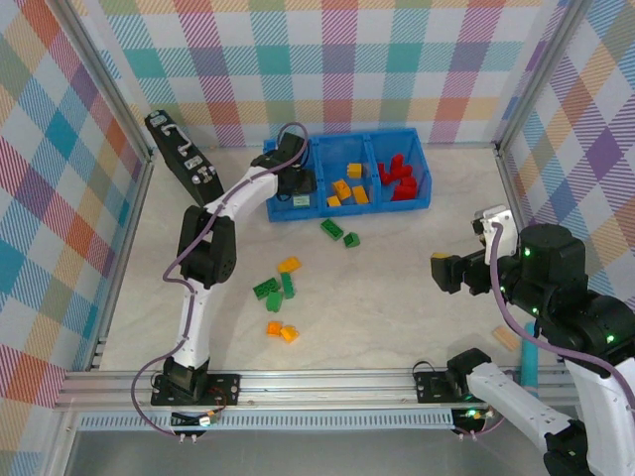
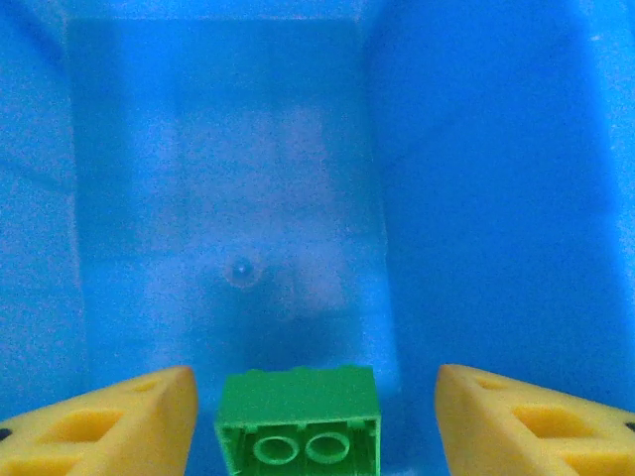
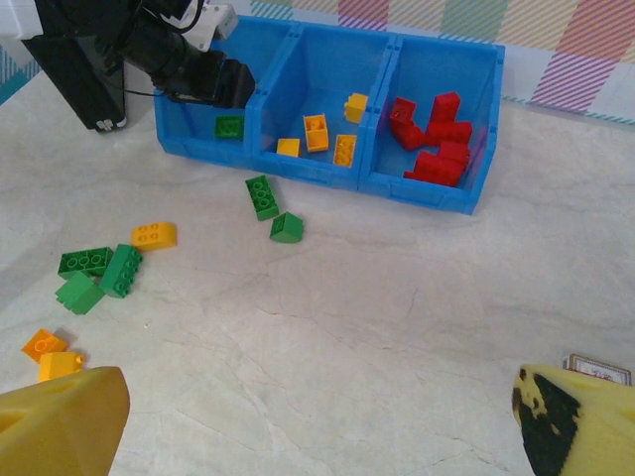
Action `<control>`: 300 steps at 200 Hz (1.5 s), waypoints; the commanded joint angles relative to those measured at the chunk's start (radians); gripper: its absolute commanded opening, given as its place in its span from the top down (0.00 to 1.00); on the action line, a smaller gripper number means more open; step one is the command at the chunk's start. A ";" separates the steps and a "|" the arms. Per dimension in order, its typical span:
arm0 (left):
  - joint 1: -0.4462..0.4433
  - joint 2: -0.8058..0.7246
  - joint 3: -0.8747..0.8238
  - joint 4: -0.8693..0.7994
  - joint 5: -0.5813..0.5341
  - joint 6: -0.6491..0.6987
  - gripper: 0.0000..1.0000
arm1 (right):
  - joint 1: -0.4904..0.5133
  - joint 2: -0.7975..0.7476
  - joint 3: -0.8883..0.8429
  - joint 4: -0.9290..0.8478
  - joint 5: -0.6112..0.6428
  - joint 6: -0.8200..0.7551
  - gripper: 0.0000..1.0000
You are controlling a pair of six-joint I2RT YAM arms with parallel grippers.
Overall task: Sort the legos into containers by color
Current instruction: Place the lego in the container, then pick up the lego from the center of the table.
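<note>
Blue bin [image 3: 417, 188], three compartments: red bricks [image 1: 399, 178] heaped right, orange bricks [image 1: 347, 186] middle, one green brick [image 2: 298, 421] left. Loose at bin's 6–7 o'clock: green pair [image 1: 337, 233] near, green-and-orange cluster [image 1: 275, 288] farther, orange pair [image 1: 281, 330] farthest.

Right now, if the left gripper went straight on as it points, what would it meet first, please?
Probably the green lego between its open fingers, then the blue compartment floor; depth is unclear.

No text, brand, number or sign can be read anywhere; the pale marks on the black case [image 1: 184, 157] at the far left are too small to tell as lettering; the small dark-bordered card [image 3: 598, 369] lying on the surface [image 3: 397, 317] carries print, if any, too fine to make out
</note>
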 commanded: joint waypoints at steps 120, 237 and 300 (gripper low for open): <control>-0.086 -0.332 -0.231 -0.086 0.103 -0.068 0.23 | 0.004 0.047 -0.097 0.114 0.019 0.012 0.01; -0.254 -0.286 -0.344 0.027 0.080 -0.517 0.20 | 0.004 0.054 -0.131 0.195 0.046 0.010 0.01; -0.265 -0.206 -0.294 -0.027 0.023 -0.574 0.20 | 0.004 0.040 -0.163 0.233 0.075 -0.003 0.01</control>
